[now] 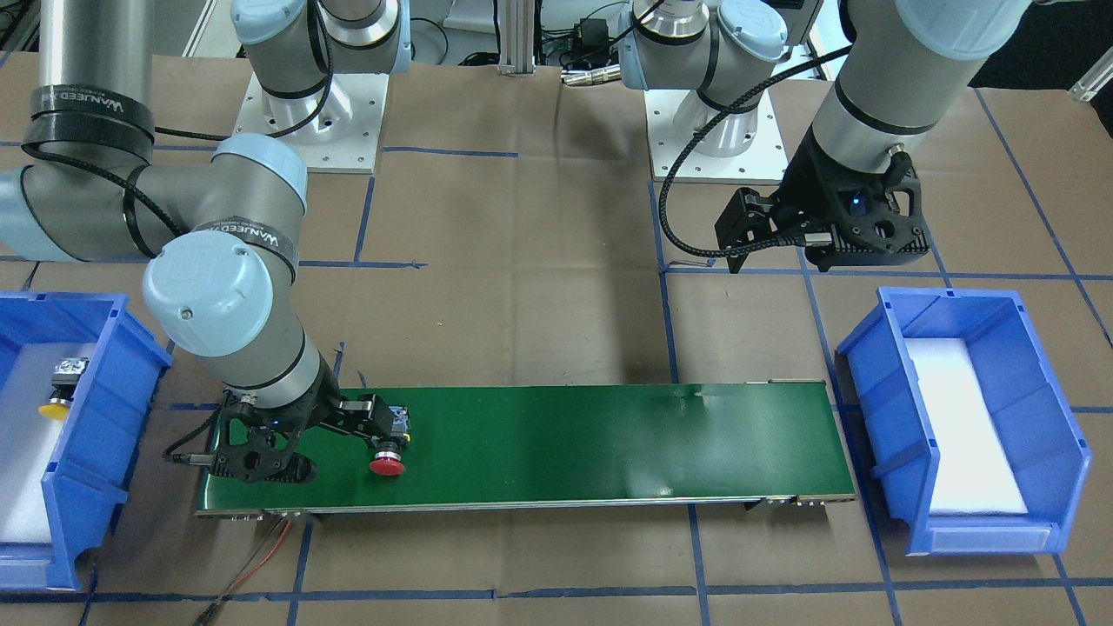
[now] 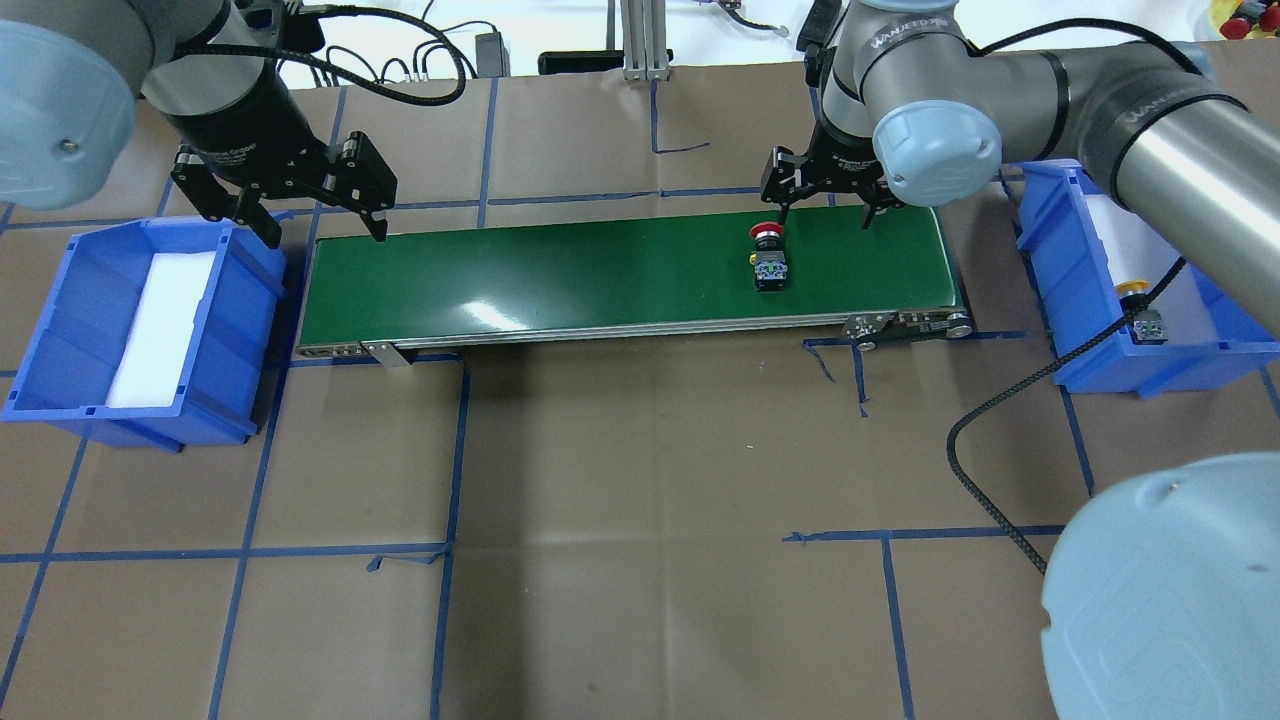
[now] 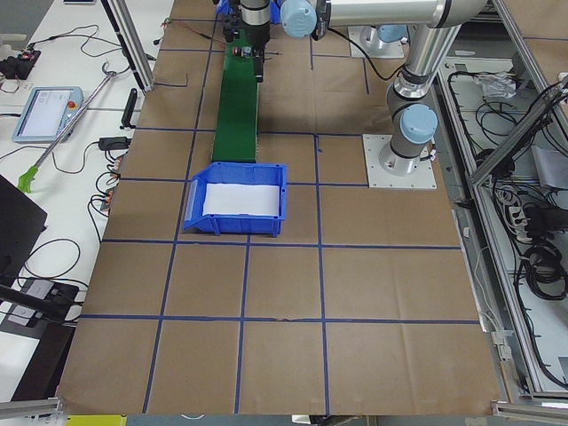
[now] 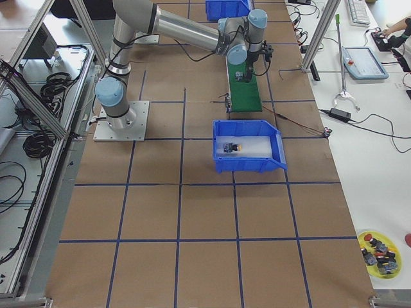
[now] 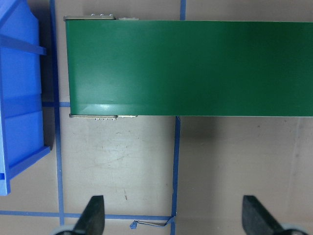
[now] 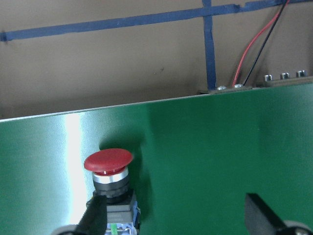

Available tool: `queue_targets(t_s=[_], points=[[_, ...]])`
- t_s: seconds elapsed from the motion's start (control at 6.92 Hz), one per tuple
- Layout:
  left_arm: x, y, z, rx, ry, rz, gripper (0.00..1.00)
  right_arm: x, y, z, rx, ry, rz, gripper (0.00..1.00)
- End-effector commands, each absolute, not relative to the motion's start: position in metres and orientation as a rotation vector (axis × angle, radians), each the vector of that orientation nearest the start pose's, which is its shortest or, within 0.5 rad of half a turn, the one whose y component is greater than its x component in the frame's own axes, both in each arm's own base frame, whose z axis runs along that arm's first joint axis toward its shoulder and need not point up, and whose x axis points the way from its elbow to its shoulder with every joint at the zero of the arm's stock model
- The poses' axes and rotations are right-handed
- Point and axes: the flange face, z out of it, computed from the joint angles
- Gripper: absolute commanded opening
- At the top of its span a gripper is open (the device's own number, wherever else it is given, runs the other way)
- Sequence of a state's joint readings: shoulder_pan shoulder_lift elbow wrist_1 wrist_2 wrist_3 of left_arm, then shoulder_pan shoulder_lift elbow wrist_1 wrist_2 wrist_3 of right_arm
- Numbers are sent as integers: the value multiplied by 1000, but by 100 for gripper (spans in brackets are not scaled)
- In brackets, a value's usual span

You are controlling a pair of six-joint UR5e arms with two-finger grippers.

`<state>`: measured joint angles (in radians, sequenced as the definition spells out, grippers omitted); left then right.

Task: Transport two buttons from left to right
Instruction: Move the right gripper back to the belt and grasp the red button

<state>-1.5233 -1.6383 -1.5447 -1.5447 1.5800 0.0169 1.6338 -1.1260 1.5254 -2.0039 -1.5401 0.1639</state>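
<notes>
The red button (image 2: 768,255) lies on its side on the green conveyor belt (image 2: 600,270), near the belt's right end. In the right wrist view the red button (image 6: 108,166) sits just inside one fingertip (image 6: 95,218). My right gripper (image 2: 824,215) is open over the belt's far edge, right by the red button and not closed on it. The yellow button (image 2: 1140,310) lies in the blue right bin (image 2: 1090,370); it also shows in the front-facing view (image 1: 59,396). My left gripper (image 2: 325,235) is open and empty above the table beside the belt's left end.
A blue left bin (image 2: 60,300) holding only a white foam pad stands off the belt's left end. Red and black wires (image 1: 261,556) run from the belt's right end. A cable (image 2: 1000,420) hangs from the right arm across the table.
</notes>
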Motion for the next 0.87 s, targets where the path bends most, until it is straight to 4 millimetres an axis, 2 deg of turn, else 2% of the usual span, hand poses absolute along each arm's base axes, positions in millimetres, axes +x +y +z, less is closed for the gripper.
queue_targets(t_s=[0.0, 0.43, 0.72], points=[[-108, -524, 469, -48, 3132, 24, 100, 179, -639, 295, 175, 3100, -53, 99], [-108, -524, 469, -48, 3132, 24, 100, 183, -635, 284, 173, 3062, -10, 99], [-108, -524, 469, -48, 3132, 24, 100, 181, -634, 256, 165, 3073, 63, 99]])
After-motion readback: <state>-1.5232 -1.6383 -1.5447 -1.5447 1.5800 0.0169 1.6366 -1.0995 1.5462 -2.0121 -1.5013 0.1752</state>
